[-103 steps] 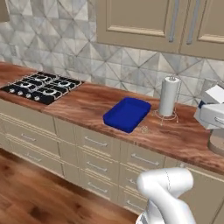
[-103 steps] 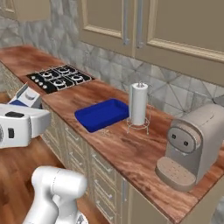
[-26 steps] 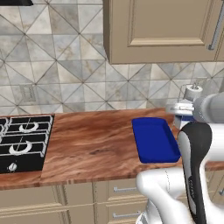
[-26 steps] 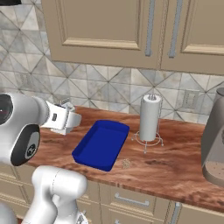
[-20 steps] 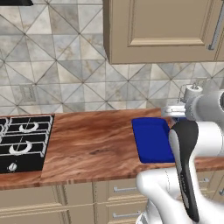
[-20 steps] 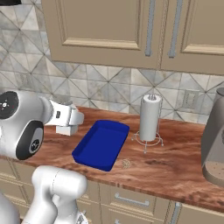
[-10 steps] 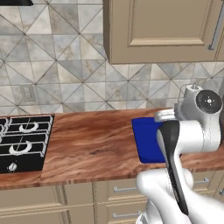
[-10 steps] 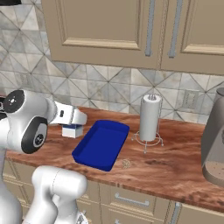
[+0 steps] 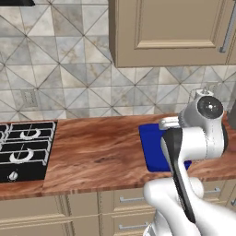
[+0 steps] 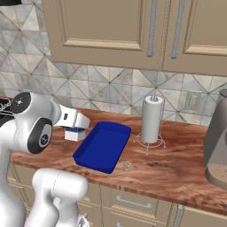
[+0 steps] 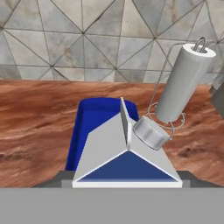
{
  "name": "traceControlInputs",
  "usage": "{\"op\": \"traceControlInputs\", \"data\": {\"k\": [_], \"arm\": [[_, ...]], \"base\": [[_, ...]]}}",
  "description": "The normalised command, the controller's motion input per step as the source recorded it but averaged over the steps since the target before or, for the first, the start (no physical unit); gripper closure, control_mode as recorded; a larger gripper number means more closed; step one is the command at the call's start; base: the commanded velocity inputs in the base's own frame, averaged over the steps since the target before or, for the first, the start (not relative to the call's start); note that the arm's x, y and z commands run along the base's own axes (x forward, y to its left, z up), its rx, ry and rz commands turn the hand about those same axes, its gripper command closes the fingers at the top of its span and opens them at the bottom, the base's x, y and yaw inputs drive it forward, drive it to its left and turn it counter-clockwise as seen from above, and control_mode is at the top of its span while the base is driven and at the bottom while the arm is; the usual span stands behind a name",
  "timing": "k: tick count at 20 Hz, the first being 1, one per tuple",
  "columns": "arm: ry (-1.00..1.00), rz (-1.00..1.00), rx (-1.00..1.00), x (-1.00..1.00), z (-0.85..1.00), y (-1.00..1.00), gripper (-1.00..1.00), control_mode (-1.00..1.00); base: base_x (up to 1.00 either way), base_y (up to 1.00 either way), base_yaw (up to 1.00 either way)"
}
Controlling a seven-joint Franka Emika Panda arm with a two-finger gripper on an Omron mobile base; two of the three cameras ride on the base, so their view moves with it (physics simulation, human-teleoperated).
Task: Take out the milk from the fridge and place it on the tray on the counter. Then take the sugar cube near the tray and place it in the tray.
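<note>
A: Your hand [image 10: 74,128] is pinching the milk [image 10: 74,134], carton hanging just off the tray [image 10: 103,146]'s left long rim, above the desk [image 10: 177,170]. In the hand view the gable top [image 11: 127,148] sits right up against the camera w/ the tray behind it.

B: So carry it on over the rim?

A: Yes. Move toward the tray's middle, keep the carton upright, lower till it's flat on the tray floor, then let go. Don't clip the rim or the paper-towel roll [image 10: 151,119] beyond it. Sugar cube [image 10: 128,166] sits near the tray's front corner, by the desk's front edge; that's next.

B: Vs 0.5 s ago?

A: Hand + carton have come closer to the tray; base hasn't driven.
</note>
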Motion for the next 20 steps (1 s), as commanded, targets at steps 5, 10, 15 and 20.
{"op": "traceControlInputs", "data": {"k": [5, 10, 15, 20], "arm": [[-0.17, 0.0, -0.03, 0.38, -0.71, -0.05, 1.0, -1.0], [-0.13, 0.02, -0.05, 0.48, -0.55, -0.11, 1.0, -1.0], [-0.15, 0.03, 0.02, 0.48, -0.85, -0.19, 1.0, -1.0], [-0.15, 0.05, 0.01, 0.43, -0.5, -0.19, 1.0, -1.0]], "base": [[0.0, 0.0, 0.0], [0.0, 0.0, 0.0], [0.0, 0.0, 0.0], [0.0, 0.0, 0.0]]}}
